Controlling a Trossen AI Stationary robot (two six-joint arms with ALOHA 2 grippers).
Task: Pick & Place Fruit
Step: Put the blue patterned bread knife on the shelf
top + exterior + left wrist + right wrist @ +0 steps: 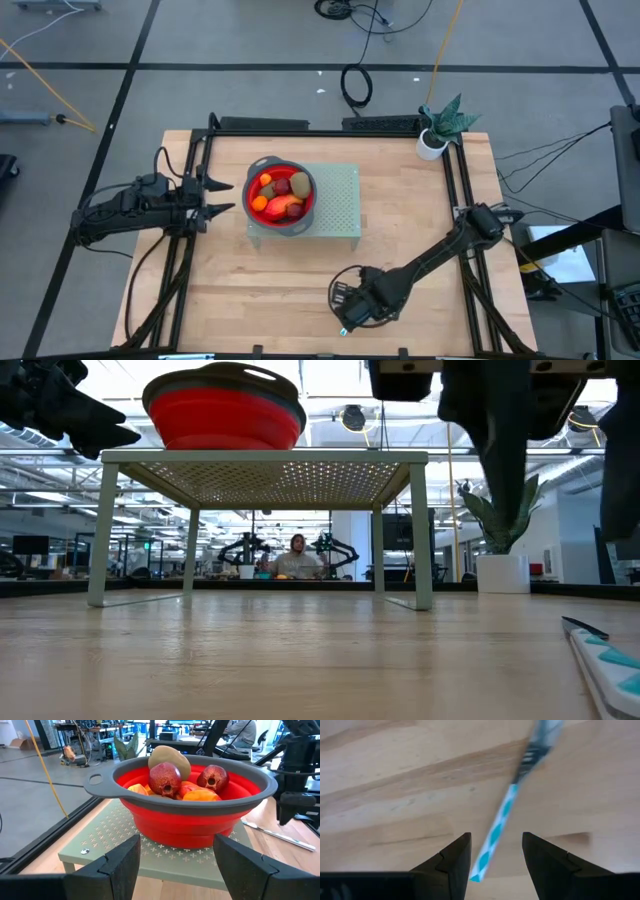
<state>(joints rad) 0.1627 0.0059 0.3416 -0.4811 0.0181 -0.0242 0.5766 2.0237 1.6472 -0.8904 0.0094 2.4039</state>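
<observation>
Hovering beside the red bowl (pixel 281 197) of fruit (pixel 279 196), left gripper (pixel 216 197), jaws apart; right gripper (pixel 350 308) pointing down over knife (pixel 501 825), jaws apart.

Open table (pixel 250 280) lies bare in front of the perforated stand (pixel 340 205). The red bowl (pixel 281 196) fills the stand's left half, blocking level approach there; its right half is free. The potted plant (pixel 440 128) occupies the far right corner.
</observation>
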